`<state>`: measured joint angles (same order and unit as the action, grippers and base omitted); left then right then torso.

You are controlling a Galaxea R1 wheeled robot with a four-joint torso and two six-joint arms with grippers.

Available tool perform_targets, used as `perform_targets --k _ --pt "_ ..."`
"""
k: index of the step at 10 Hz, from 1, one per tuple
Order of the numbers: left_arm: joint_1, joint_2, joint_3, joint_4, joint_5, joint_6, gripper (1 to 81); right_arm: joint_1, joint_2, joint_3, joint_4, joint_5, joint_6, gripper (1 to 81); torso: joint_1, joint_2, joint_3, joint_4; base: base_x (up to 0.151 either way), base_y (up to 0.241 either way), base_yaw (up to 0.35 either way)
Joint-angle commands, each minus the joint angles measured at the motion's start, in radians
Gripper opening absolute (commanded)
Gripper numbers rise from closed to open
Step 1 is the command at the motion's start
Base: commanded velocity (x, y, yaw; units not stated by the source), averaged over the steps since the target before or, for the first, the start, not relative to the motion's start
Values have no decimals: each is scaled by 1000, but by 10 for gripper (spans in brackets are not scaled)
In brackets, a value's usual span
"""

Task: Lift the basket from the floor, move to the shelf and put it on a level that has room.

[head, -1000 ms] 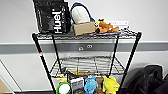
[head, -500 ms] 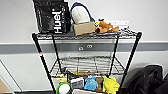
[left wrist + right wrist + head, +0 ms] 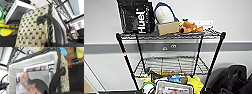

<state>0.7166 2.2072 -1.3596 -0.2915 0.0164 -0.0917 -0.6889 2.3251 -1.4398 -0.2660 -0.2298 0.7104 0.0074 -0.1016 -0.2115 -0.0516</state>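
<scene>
Woven beige basket sat low and near in the head view, white rim up, printed picture visible inside, in front of the shelf.
Left wrist view: basket's woven side up close, a dark handle loop curving down from its end wall. The left jaws were closed on that handle.
Right wrist view: white lining and printed picture inside the basket, a second dark handle loop running through a hole in the far end wall. Right jaws were also closed on their handle.
Second tier was bare wire grid between the black posts, open across its width, with clear height up to the top tier's edge.
Top tier was crowded: black bag left, cardboard box centre, orange plush toy right.
Lower tier behind the basket held yellow and blue clutter.
Black bags sat on the floor right of the shelf, close to the right front post.
</scene>
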Motion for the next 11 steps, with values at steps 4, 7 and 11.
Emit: perform_targets --k 4,7,11 --pt "-269 -93 213 -78 30 4 10 295 -140 213 16 -57 109 10 0 0 0 0 0 0 0" --pt "-323 -132 270 -107 30 3 10 357 -182 276 16 -79 147 10 0 0 0 0 0 0 0" --pt "-450 -159 312 -166 39 -5 10 505 -205 345 11 -154 242 10 0 0 0 0 0 0 0"
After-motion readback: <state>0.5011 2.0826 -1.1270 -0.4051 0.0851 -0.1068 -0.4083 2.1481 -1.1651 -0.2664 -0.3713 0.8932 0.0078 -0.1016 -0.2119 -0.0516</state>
